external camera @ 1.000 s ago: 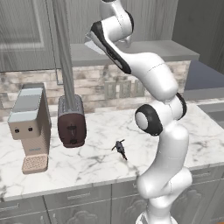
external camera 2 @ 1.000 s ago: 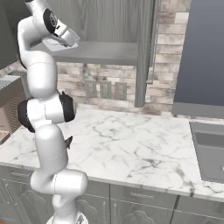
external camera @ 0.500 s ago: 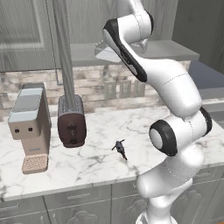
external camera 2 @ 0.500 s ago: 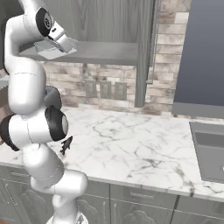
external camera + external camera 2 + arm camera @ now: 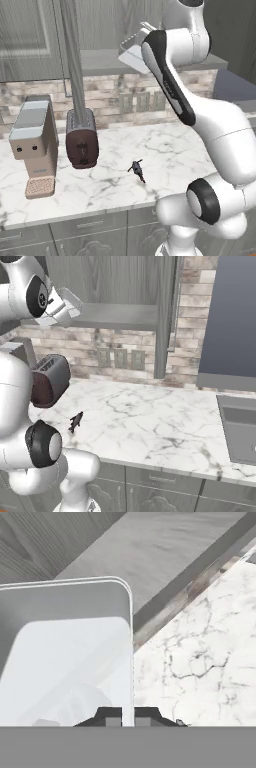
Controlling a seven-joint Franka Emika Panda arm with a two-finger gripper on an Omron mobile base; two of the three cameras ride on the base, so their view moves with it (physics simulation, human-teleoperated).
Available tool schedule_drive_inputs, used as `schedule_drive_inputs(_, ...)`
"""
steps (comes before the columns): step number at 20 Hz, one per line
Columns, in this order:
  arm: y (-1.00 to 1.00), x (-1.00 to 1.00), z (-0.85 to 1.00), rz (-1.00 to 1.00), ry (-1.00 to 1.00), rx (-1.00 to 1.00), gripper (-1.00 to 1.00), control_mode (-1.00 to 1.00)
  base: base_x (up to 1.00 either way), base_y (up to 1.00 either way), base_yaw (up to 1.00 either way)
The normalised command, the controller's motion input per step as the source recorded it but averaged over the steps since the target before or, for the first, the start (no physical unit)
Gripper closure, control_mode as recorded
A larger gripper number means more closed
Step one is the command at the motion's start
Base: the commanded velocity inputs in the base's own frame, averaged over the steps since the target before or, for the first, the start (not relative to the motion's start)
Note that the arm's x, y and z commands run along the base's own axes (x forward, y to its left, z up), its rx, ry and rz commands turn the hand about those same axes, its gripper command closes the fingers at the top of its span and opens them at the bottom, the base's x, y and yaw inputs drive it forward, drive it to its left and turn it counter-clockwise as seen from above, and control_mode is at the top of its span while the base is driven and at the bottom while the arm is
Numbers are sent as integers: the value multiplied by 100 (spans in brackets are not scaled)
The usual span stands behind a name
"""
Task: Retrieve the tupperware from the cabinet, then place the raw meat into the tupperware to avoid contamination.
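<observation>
I am in a home kitchen. A marble counter [image 5: 170, 150] runs beneath a grey wood-grain wall cabinet [image 5: 115, 286], with a brick backsplash [image 5: 125, 346] and wall sockets [image 5: 142, 101] behind it. A dark red toaster [image 5: 81, 140] and a coffee machine [image 5: 34, 142] stand on the counter, a sink [image 5: 240, 426] is set in it, and grey drawer fronts [image 5: 85, 227] run below.

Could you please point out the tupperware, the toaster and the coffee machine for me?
tupperware [image 5: 70, 657]: hand view, inside floor.
toaster [image 5: 81, 145]: left base view, front face.
coffee machine [image 5: 31, 135]: left base view, upper body.
</observation>
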Motion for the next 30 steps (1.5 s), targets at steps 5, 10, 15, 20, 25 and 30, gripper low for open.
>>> schedule_drive_inputs(5,-21,-100,-55,0,-1,2,100,-100,0,0,0)
schedule_drive_inputs(10,-20,-91,-93,4,6,0,100,-100,0,0,0)
schedule_drive_inputs(15,-26,-36,-100,5,13,0,100,-100,0,0,0)
schedule_drive_inputs(20,-37,3,-82,6,6,0,100,-100,0,0,0)
schedule_drive_inputs(25,-34,29,-47,3,0,0,100,-100,0,0,0)
schedule_drive_inputs(30,-27,51,-36,0,0,-2,100,-100,0,0,0)
